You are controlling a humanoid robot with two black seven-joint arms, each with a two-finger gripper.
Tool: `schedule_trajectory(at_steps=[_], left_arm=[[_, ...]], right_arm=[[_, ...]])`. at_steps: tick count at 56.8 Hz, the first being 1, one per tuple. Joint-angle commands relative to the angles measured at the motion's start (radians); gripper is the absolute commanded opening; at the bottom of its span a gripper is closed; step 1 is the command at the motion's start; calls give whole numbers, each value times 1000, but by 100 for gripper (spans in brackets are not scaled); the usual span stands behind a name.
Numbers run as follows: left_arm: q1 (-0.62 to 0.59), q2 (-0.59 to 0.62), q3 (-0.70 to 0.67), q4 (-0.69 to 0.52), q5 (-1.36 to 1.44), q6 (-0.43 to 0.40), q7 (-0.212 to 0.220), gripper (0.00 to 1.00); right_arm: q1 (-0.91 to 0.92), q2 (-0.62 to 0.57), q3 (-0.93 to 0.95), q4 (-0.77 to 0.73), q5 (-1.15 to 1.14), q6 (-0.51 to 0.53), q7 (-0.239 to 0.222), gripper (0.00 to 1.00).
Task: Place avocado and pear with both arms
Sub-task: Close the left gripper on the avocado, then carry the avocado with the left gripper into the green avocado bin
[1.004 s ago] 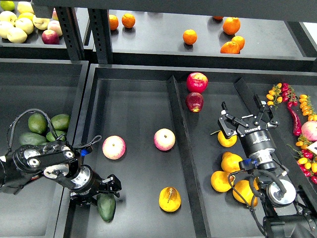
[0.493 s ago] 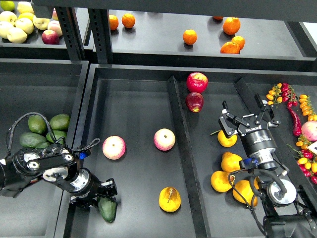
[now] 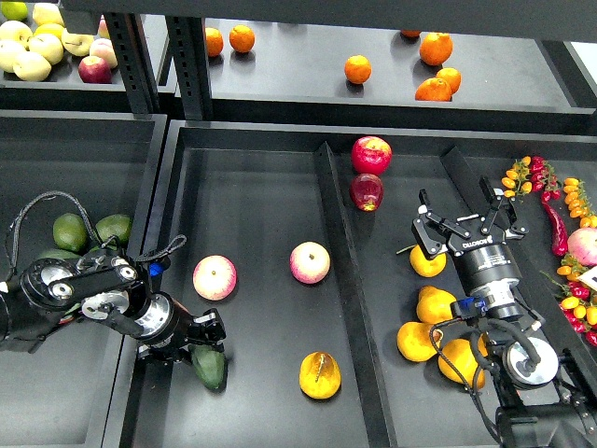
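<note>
The dark green avocado (image 3: 211,368) lies low in the middle tray (image 3: 256,201), near its front left corner. My left gripper (image 3: 200,342) sits over its upper end, and the fingers look closed on it. The pear (image 3: 320,374), golden with a brown streak, rests on the tray floor to the right of the avocado, free of both grippers. My right gripper (image 3: 463,217) is open and empty, in the right compartment just above a plain yellow-orange pear (image 3: 427,262).
Two pink-yellow apples (image 3: 215,277) (image 3: 310,262) lie in the middle tray. A raised divider (image 3: 340,271) splits off the right compartment with red apples (image 3: 370,155) and plain pears (image 3: 436,304). Lighter avocados (image 3: 71,231) fill the left bin. Oranges (image 3: 357,69) sit on the back shelf.
My left gripper has moved up and slightly right, and the avocado came along with it, away from the tray's front edge. The right arm and the pear have not moved.
</note>
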Motion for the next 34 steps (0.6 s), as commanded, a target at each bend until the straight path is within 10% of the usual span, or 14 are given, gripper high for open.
schedule_trajectory(at_steps=[1, 34], left_arm=[[-26, 13, -9, -7, -27, 0, 0, 17], [-110, 303, -9, -3, -139, 0, 0, 17]], right_arm=[[0, 0, 0, 0, 0, 0, 0, 100], [-6, 0, -2, -9, 2, 1, -2, 100]])
